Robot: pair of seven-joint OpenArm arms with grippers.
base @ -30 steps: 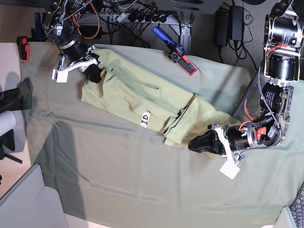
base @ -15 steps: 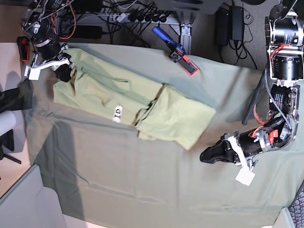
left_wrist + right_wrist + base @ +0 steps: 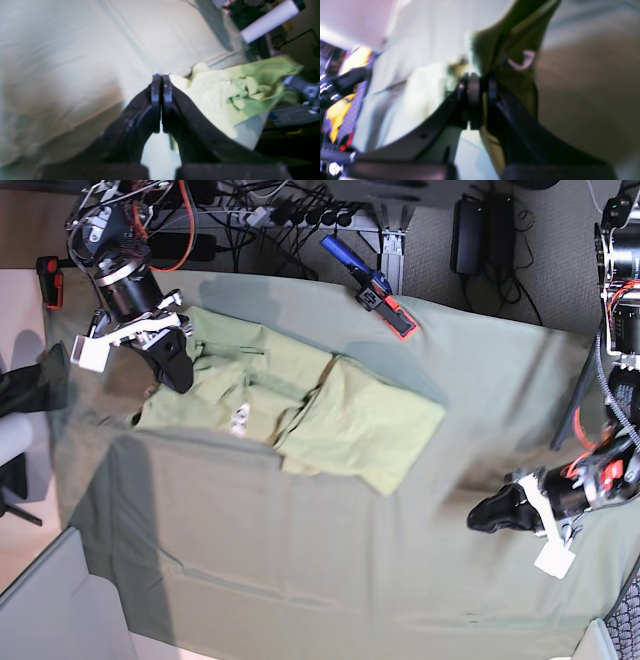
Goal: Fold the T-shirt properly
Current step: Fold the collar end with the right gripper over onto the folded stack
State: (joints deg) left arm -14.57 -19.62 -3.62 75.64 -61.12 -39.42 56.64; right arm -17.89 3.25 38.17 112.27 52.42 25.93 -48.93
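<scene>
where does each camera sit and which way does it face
base: high over the table, looking down at the T-shirt; both arms show, right jaws at the shirt's far-left end
left wrist: on the left arm, looking along its closed black jaws toward the tablecloth, shirt off to the right
right wrist: on the right arm, looking along its own jaws, closed on shirt fabric, other cloth blurred behind
shared: all three show the shirt; base and right wrist both show the right jaws at it

Count, base view: T-shirt point(image 3: 360, 420), 1; tablecloth point(image 3: 300, 570), 1; robot arms, 2; tools, 2, one left point(image 3: 500, 512), one right point(image 3: 177, 372).
</scene>
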